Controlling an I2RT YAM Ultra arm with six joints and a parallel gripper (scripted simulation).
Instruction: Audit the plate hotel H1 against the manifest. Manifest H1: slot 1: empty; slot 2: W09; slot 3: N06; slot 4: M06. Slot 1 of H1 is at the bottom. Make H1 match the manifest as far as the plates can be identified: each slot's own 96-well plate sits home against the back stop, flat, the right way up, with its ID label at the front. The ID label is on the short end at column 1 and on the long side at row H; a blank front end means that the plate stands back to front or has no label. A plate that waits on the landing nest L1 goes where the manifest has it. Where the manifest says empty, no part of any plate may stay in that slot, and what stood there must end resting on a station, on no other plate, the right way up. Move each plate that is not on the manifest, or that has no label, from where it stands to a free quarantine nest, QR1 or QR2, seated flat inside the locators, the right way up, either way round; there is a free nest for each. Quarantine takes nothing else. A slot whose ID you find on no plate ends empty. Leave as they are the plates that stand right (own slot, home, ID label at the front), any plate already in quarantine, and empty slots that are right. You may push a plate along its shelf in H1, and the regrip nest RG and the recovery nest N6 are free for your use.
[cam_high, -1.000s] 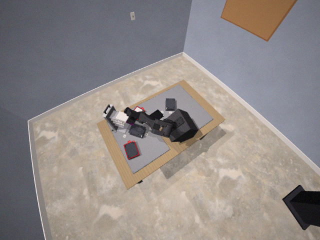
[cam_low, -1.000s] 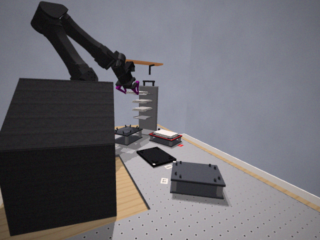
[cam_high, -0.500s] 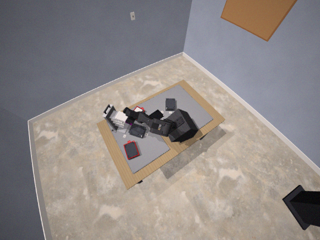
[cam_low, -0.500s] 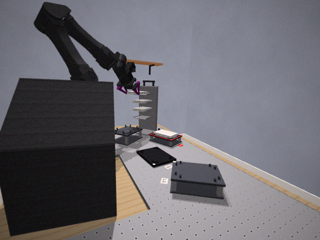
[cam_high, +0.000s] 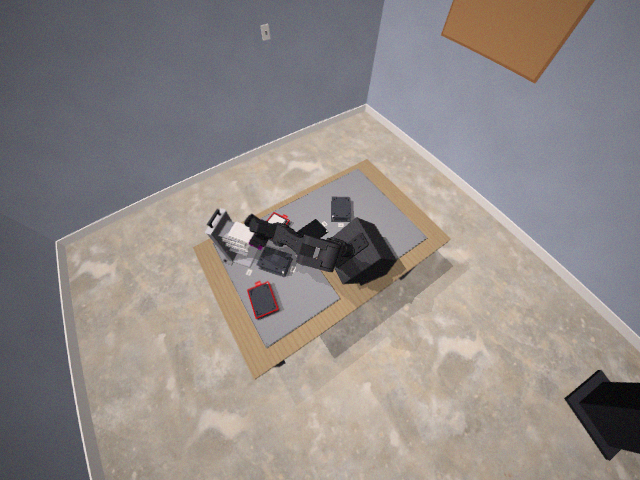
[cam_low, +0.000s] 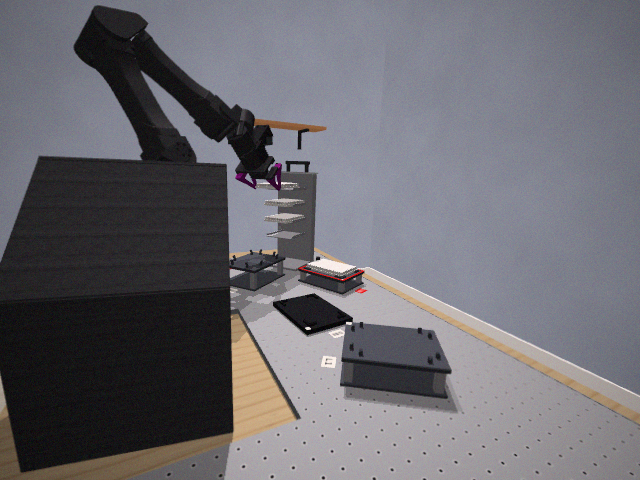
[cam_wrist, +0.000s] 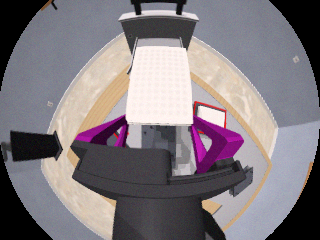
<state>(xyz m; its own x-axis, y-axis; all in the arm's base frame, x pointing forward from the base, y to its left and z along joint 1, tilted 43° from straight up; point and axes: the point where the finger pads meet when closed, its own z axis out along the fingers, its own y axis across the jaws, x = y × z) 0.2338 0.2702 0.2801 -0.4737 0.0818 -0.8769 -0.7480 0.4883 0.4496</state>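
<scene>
My gripper (cam_low: 267, 187) (cam_wrist: 159, 118) is shut on a white plate (cam_high: 239, 230) (cam_low: 290, 184) (cam_wrist: 160, 82), one finger on each long side at its front end. The plate lies level and upright at slot 4 of the hotel H1 (cam_low: 306, 227) (cam_wrist: 160, 31), sticking out further than those below. Part of the shelf (cam_wrist: 159, 42) shows behind it. White plates stand in slot 3 (cam_low: 284, 202) and slot 2 (cam_low: 284, 218). The slot 1 shelf (cam_low: 284, 235) looks bare. No plate label is readable. A white plate (cam_low: 331, 267) (cam_wrist: 211, 116) sits on a red-rimmed nest.
A second red-rimmed nest (cam_high: 263, 299) is bare. The landing nest L1 (cam_high: 341, 208) (cam_low: 395, 346) is bare. A low black nest (cam_high: 313, 228) (cam_low: 312, 312) and a grey pegged nest (cam_high: 275, 260) (cam_low: 256, 260) stand nearer the hotel, both without a plate.
</scene>
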